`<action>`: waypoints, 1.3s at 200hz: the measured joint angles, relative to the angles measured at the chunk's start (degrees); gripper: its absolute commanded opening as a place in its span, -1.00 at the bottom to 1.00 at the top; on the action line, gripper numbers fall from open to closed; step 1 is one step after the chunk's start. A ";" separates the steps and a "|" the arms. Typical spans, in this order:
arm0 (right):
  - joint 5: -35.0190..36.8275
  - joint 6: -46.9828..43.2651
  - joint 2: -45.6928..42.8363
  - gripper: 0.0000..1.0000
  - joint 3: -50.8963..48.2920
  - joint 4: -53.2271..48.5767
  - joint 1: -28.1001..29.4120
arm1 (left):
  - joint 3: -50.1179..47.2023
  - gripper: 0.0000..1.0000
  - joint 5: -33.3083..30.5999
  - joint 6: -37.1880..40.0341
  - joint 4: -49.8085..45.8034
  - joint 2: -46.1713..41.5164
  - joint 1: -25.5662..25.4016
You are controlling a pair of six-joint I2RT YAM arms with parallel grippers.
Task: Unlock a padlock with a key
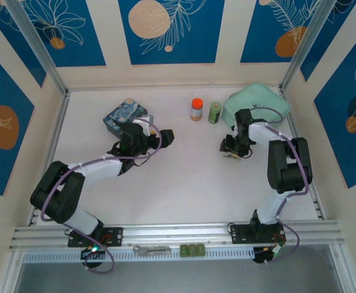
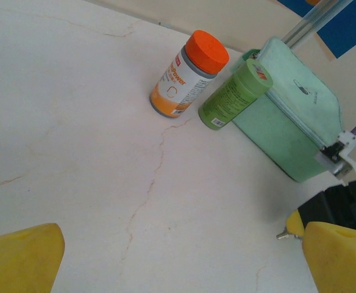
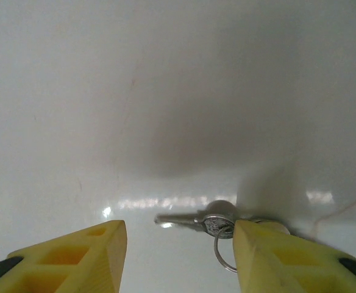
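Item: key (image 3: 193, 220), small, silvery, on a thin wire ring (image 3: 219, 255); it is lying flat on the pale table (image 3: 166, 91), blade pointing left in the right wrist view. Right gripper (image 3: 179, 235): it is hanging low over the table with its yellow fingers (image 3: 74, 256) standing apart, the key lying in the gap between them, unclamped. The key's round head is sitting hard against the right-hand finger, though whether the two are actually touching is not clear from this angle. Left gripper (image 2: 181, 244): its jaws are standing wide apart with nothing between them, above bare table. Other stock, at the far side of the table: an orange-capped bottle (image 2: 187, 76) is standing just beside a green tube (image 2: 236, 94), which is standing beside a mint-green pouch (image 2: 288, 116). A blue painted box (image 1: 124, 116) is sitting at the far left, near the left arm. On the near rail, a flat grey tool (image 1: 152, 249) is lying beside a row of green pieces (image 1: 192, 250).
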 measured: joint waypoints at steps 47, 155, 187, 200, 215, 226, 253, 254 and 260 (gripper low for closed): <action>2.10 0.00 -1.44 -0.05 -2.43 -1.92 3.80 | 0.00 1.00 -0.13 0.00 0.00 -0.48 0.00; 12.57 -2.19 -0.83 -0.63 -2.08 -5.64 6.97 | 0.00 1.00 -0.11 -0.72 0.04 -1.31 0.00; 13.73 -2.56 -0.74 -1.00 -1.95 -5.44 7.61 | 0.00 1.00 -0.11 -1.51 0.13 -1.31 0.00; 14.08 -3.04 -0.81 -1.00 -1.86 -5.38 7.67 | 0.00 1.00 0.00 -1.97 0.24 -1.31 0.00; 13.90 -3.32 -1.16 -1.00 -2.01 -5.05 7.69 | 0.00 1.00 0.57 -2.73 0.39 -1.31 0.00; 12.98 -3.89 -1.90 -1.00 -2.47 -4.13 7.74 | 0.00 0.99 1.11 -3.69 0.68 -1.31 0.00; 7.52 -5.07 -4.98 -1.00 -3.32 -1.84 9.01 | 0.00 0.91 2.29 -8.79 2.19 -1.29 -0.48; 7.34 -5.09 -5.11 -1.00 -3.32 -1.81 9.05 | 0.00 0.90 2.29 -8.79 2.19 -1.29 -0.48; 5.68 -5.18 -6.08 -1.00 -3.28 -1.25 9.35 | 0.00 0.88 2.49 -10.58 2.67 -1.22 -0.79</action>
